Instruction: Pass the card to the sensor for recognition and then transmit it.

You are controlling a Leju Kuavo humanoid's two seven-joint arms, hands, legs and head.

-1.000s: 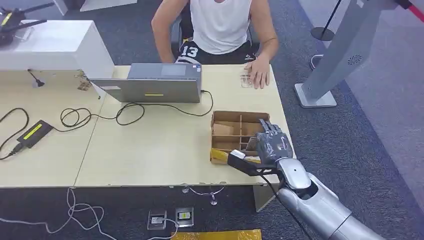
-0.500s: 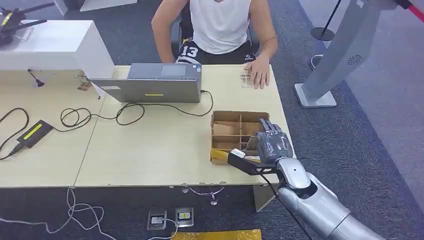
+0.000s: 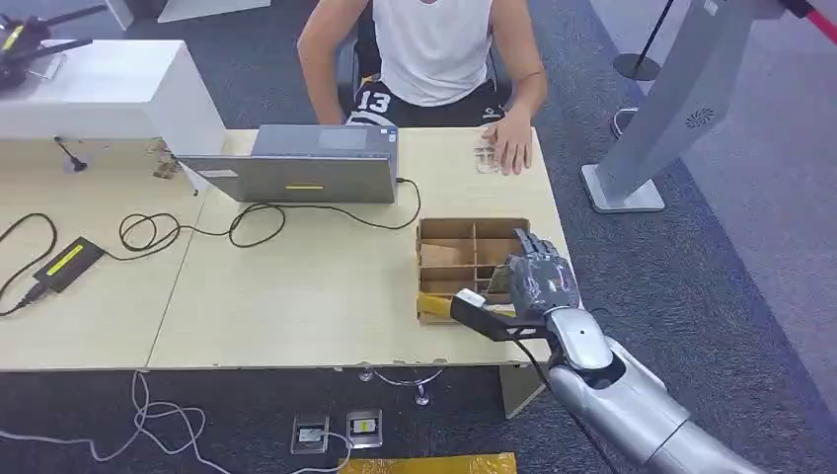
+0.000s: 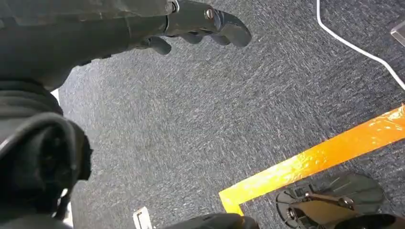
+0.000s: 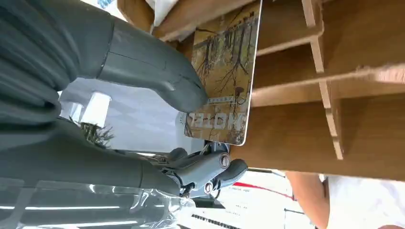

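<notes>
Card (image 5: 223, 71), printed with a tree scene and the word HOTEL, is standing in a slot of the brown divided box (image 3: 464, 240) near the right end of the table (image 3: 296, 286); the partitions are keeping it upright so one edge is sticking out for grasping. The right hand (image 3: 538, 279) is reaching over the box's near corner, and in the right wrist view its thick grey thumb (image 5: 157, 71) is pressing on the card's face while darker fingers (image 5: 215, 171) are curling in behind, so it is probably pinching the card, though full contact on the back is hidden. The card is starting to lift out of its compartment. The left hand (image 4: 200, 26) is hanging over grey carpet, fingers loosely curled and holding nothing. A person (image 3: 434, 49) is sitting across the table with one hand resting on its far edge beside a laptop (image 3: 301, 173), seemingly waiting to receive the card.
</notes>
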